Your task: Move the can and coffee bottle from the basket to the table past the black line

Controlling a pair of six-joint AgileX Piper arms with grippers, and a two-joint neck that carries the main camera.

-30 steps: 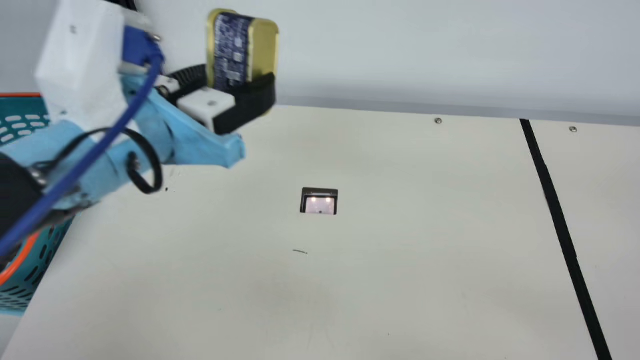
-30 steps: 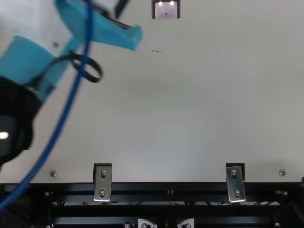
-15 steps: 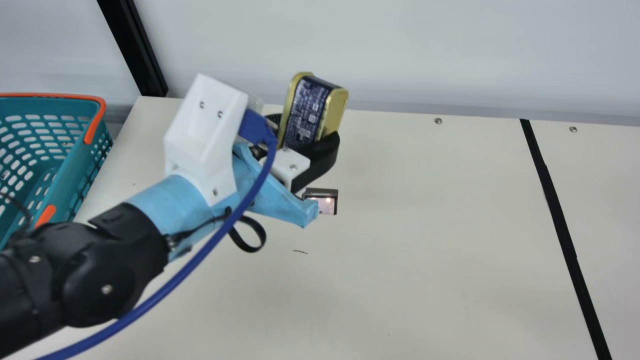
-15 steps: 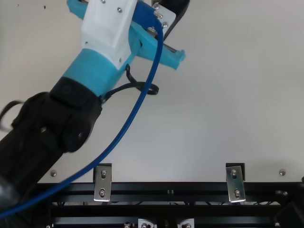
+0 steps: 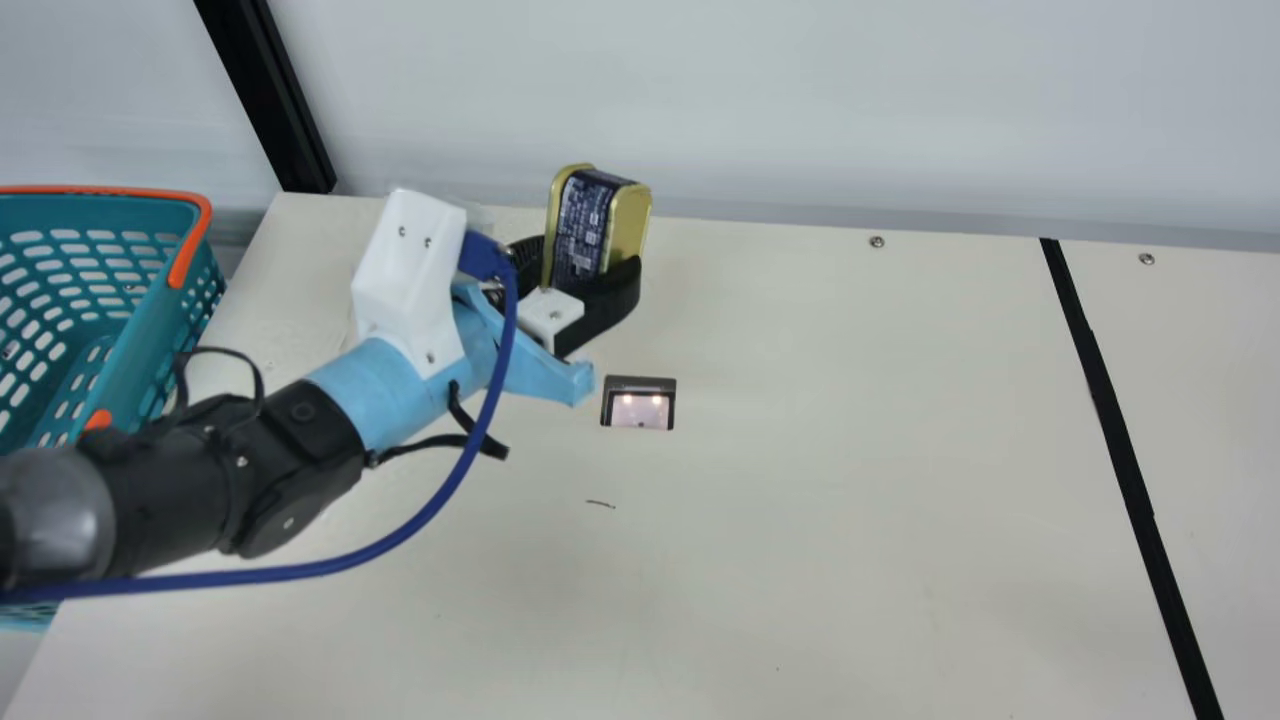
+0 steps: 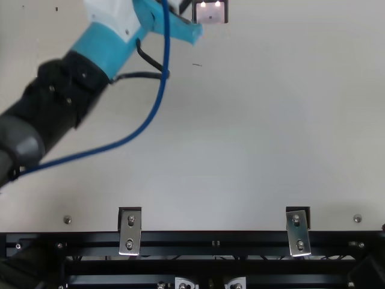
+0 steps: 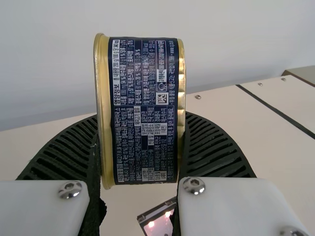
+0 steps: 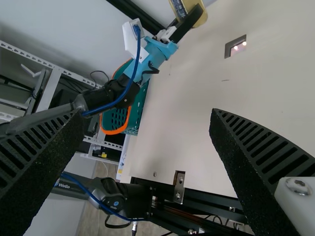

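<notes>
Above the table, can in left jaws, shifted back toward basket

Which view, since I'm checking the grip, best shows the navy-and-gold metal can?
The left wrist view: the can is close up, between both black ribbed fingers of the left hand. The main view shows it smaller, with one gold end; the right wrist view crops it at the top edge.
</notes>
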